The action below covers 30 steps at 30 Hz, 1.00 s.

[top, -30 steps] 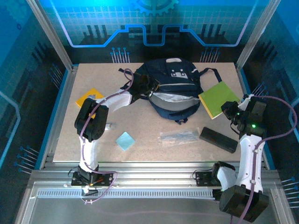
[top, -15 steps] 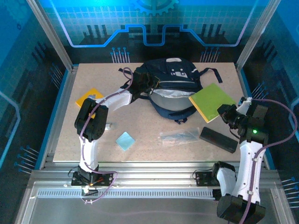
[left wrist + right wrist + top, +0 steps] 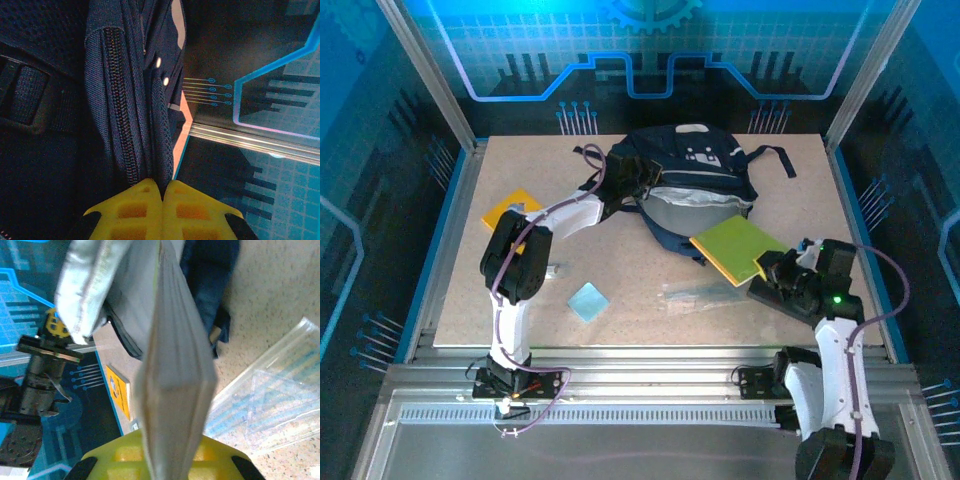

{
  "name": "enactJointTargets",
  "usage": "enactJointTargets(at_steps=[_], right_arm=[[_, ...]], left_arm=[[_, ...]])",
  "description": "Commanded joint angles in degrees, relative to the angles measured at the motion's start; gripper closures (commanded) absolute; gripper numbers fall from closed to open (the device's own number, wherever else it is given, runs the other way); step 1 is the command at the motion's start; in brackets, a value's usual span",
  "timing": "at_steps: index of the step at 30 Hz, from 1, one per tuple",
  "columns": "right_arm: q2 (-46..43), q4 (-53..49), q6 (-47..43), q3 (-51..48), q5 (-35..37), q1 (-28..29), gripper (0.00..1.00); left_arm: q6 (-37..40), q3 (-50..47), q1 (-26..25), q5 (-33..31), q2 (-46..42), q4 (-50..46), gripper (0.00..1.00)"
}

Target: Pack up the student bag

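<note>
The student bag (image 3: 695, 175), a navy backpack with grey patches, lies at the back middle of the table, its mouth showing pale grey lining. My left gripper (image 3: 628, 186) is shut on the bag's left rim. In the left wrist view the yellow jaws (image 3: 163, 187) pinch navy fabric beside the zipper (image 3: 117, 130). My right gripper (image 3: 770, 268) is shut on a lime green book (image 3: 735, 247), held above the table just in front of the bag's mouth. Seen from the right wrist, the book (image 3: 175, 365) runs edge-on out of the gripper (image 3: 172, 452) toward the bag's lining (image 3: 90, 285).
An orange book (image 3: 512, 210) lies at the left, with a light blue square (image 3: 588, 301) nearer the front. A clear plastic pouch (image 3: 705, 292) lies front centre. A flat black case (image 3: 790, 300) lies partly under my right arm.
My right arm has swung left and forward, carrying the green book from the table's right side to just in front of the bag's mouth. The left arm has stayed put.
</note>
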Motion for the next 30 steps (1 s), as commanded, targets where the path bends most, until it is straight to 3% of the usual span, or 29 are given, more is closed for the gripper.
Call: enactJointTargets(at_steps=[1, 7, 13, 23, 30], right_arm=[[0.5, 16.7, 9.1, -2.0, 4.5, 4.4, 1.0], [6.9, 30.7, 15.3, -4.1, 13.7, 10.5, 1.0], [19.1, 44.2, 17.7, -3.2, 22.5, 17.5, 1.0], [43.4, 65.4, 19.4, 5.7, 28.4, 25.9, 1.0], [57.3, 72.1, 20.6, 13.2, 29.6, 28.5, 1.0]], left_arm=[[-2.6, -1.0, -0.9, -2.2, -4.7, 10.3, 1.0], [-4.4, -5.3, -1.7, -2.3, -6.9, 13.0, 1.0], [-4.6, -7.6, -2.5, -2.8, -9.4, 14.1, 1.0], [-6.8, -8.4, -3.4, -2.4, -10.2, 15.7, 1.0], [-7.8, -9.5, -3.5, -2.5, -10.8, 16.5, 1.0]])
